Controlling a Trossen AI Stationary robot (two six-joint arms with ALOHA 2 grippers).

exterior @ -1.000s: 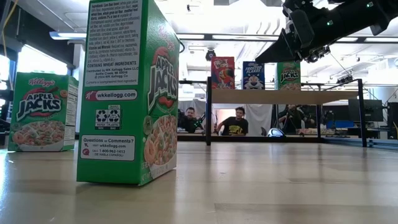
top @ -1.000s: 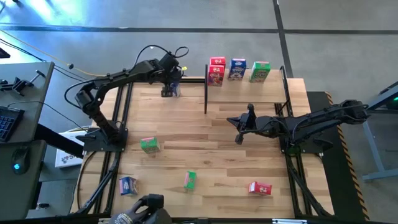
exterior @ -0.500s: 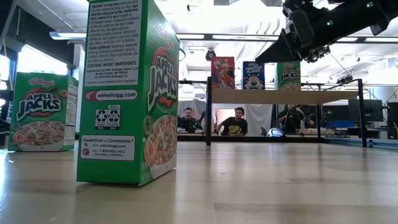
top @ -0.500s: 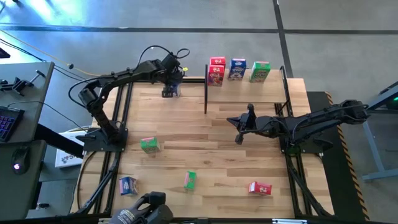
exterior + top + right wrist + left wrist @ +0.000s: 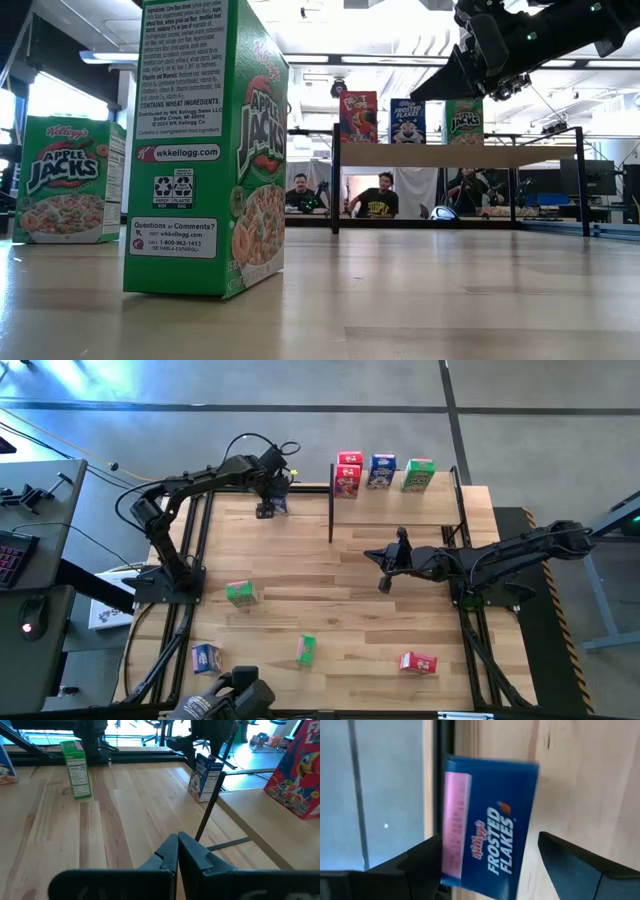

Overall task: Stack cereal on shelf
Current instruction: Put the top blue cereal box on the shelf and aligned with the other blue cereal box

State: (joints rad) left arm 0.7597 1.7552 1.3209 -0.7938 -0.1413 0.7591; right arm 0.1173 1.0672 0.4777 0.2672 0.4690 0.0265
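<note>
A blue cereal box (image 5: 490, 840) stands upright on the table near its far left edge, also seen in the right wrist view (image 5: 205, 780). My left gripper (image 5: 267, 509) is open above it and points steeply down, one finger on either side of the box top. The shelf (image 5: 395, 495) at the far edge carries two red (image 5: 348, 475), a blue (image 5: 381, 470) and a green box (image 5: 418, 475), all upright. My right gripper (image 5: 384, 567) hangs shut and empty over the table's middle, in front of the shelf. My left gripper: one finger (image 5: 420, 865) shows right beside the box's pink narrow side (image 5: 455, 820), but whether it touches I cannot tell. The other finger (image 5: 570, 865) stands apart from the box's other side.
Loose boxes lie on the near half: two green (image 5: 240, 593) (image 5: 306, 649), a blue (image 5: 205, 657) and a red (image 5: 418, 662). The shelf's black post (image 5: 331, 515) stands right of the left gripper. People sit beyond the table (image 5: 378, 195).
My left gripper has come down toward the blue box at the far left and tipped a little steeper, staying open. The box has kept its place.
</note>
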